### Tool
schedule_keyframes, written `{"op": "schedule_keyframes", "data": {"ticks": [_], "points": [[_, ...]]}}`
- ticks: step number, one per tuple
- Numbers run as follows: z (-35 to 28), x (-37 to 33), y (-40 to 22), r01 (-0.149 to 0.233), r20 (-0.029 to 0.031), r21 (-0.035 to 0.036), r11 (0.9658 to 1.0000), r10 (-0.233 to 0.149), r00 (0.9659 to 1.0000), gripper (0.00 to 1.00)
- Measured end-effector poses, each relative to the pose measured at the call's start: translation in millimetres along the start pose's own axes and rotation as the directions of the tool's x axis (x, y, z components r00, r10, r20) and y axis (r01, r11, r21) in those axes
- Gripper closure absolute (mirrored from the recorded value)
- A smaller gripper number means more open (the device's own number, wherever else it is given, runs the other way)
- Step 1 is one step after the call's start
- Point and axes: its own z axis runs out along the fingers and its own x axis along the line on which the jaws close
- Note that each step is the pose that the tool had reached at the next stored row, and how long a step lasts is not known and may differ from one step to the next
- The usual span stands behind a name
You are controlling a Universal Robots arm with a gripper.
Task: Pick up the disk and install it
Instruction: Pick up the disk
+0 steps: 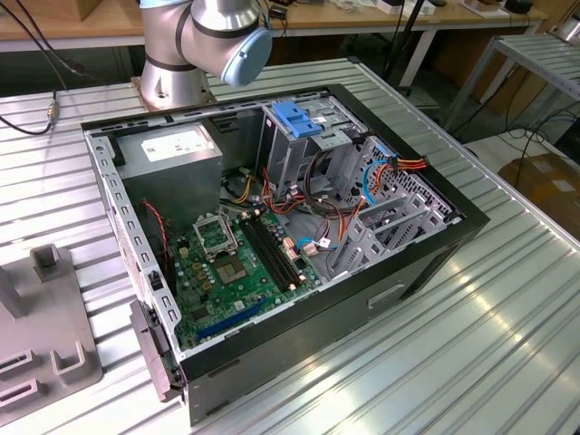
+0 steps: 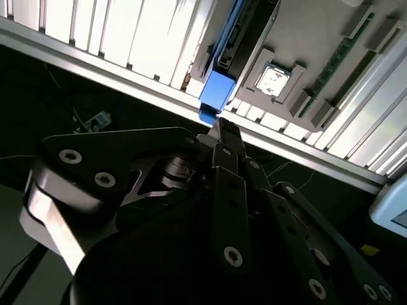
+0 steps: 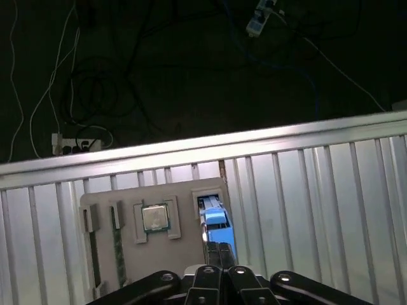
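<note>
Now, blue-framed grey metal disk [image 3: 216,219]: standing edgewise in grey slotted holder [image 3: 152,260].
Black claw [image 2: 221,127]: clenching shut at the disk's end.
Risk: thin pinch possibly slipping, disk tilting, jamming.

We are seeing the disk [image 3: 216,221] [image 2: 217,89] in both wrist views. It is standing on its thin edge in a narrow slot of a pale grey holder plate [image 3: 165,260]. A bright blue plastic carrier is framing it, and one blue end is pointing towards the cameras. In the second wrist view its dark, flat body is stretching away behind that blue end. The slot is sitting just beside a square chip [image 3: 154,218], and the plate is lying on the ribbed metal table [image 3: 305,190], near the table's edge.
</note>
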Motion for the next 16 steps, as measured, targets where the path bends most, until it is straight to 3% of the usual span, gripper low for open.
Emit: {"op": "schedule_keyframes", "data": {"ticks": [5,8,16], "points": [[0.0,0.0,0.0,0.062,-0.0024,-0.0004,0.9981,-0.062,0.9981,0.90],[0.0,0.0,0.0,0.102,-0.0039,-0.0008,0.9948,-0.102,0.9948,0.90],[0.0,0.0,0.0,0.112,-0.0043,-0.0009,0.9937,-0.112,0.9937,0.90]]}}
